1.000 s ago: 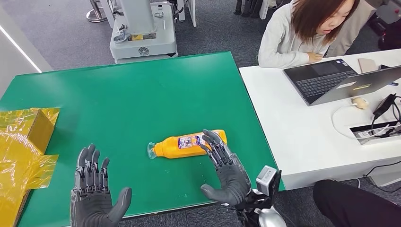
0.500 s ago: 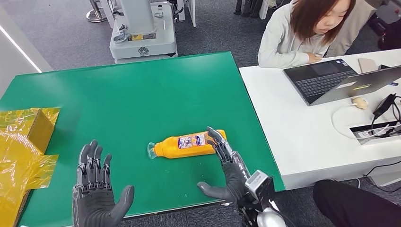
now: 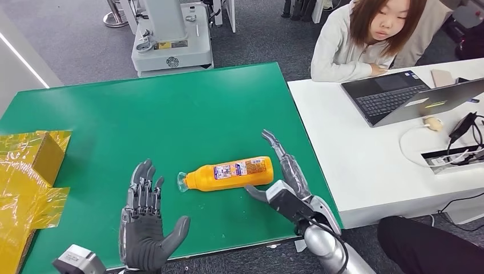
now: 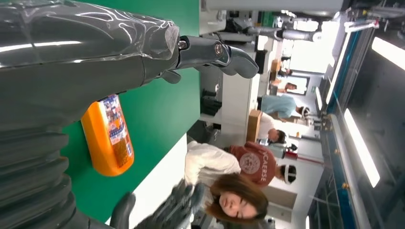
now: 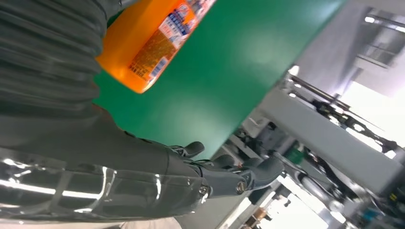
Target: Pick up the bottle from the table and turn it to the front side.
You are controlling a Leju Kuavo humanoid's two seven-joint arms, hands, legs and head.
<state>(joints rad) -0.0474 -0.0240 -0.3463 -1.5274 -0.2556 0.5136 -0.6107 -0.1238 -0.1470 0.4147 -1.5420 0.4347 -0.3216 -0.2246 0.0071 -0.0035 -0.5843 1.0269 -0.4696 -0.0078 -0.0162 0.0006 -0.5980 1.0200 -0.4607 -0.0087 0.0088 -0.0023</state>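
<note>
right hand [image 3: 283, 181] edge-on beside lying bottle [image 3: 228, 173], fingers [image 3: 275, 146] extended.

An orange bottle [image 3: 228, 173] lies on its side on a green table [image 3: 171, 114]. The robot's right hand [image 3: 283, 177] is spread at the bottle's base end. Its left hand [image 3: 144, 228] hovers spread nearby. A seated person [image 3: 365, 40] watches beside a laptop [image 3: 394, 97].

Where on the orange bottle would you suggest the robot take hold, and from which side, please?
Probably the labelled middle of the orange bottle, coming from its base end, where the right hand sits open. The bottle lies flat on the green table, so fingers and thumb can wrap across its width.
</note>
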